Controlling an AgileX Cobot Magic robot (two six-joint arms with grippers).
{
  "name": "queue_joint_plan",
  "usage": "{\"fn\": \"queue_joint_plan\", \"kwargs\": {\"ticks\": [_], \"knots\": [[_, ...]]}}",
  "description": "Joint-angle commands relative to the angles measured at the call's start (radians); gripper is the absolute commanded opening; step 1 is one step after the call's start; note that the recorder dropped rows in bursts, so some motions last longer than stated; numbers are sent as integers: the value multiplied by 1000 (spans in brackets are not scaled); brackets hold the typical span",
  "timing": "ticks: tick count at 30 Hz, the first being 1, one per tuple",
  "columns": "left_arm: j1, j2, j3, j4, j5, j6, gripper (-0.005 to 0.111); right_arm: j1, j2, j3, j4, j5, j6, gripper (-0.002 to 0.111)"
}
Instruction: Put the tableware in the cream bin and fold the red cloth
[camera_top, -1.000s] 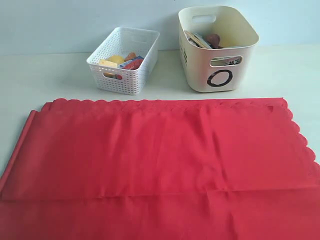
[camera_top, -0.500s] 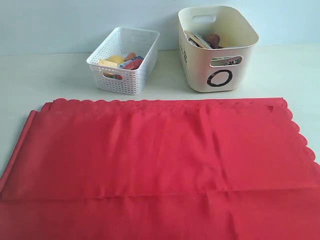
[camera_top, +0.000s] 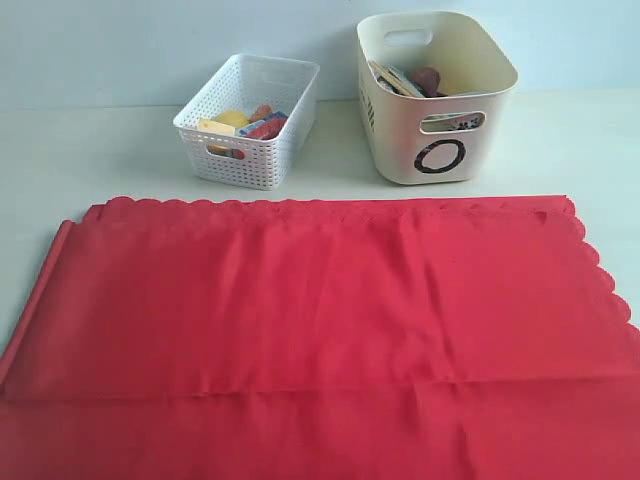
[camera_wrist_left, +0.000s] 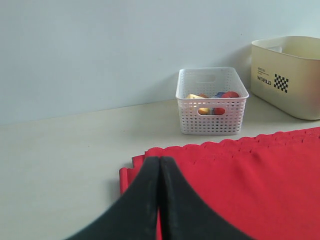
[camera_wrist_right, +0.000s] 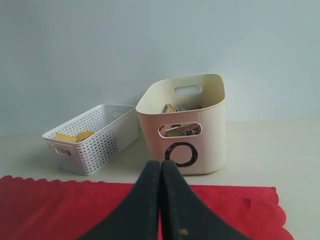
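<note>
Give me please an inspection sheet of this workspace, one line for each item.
Surface: pale table, near part under the cloth.
Job's things: red cloth spread flat in front of both containers; cream bin upright, items inside, kinds unclear.
Clutter: white basket beside the bin, holding colourful items.
End effectors: left end effector shut, empty; right end effector shut, empty.
Cables: nothing seen.
Surroundings: plain pale wall behind.

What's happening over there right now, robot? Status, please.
Left gripper and right gripper shut, empty. Red cloth flat on table, bare. Cream bin holds items. Nothing in the way.
</note>
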Motion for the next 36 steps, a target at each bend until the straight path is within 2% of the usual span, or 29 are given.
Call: {"fn": "queue_joint_plan", "kwargs": {"ticks": [1,6,15,36], "knots": [[-6,-6,3,-1,-1,-3,1,-1,-133,4,-7,84,-34,0],[-6,-6,3,-1,-1,-3,1,-1,-245,4,-7,164,-52,0],[-6,-6,3,-1,-1,-3,1,-1,-245,4,-7,261,-90,0],[-6,-6,3,-1,-1,-3,1,-1,-245,4,0,270,-88,0]]}}
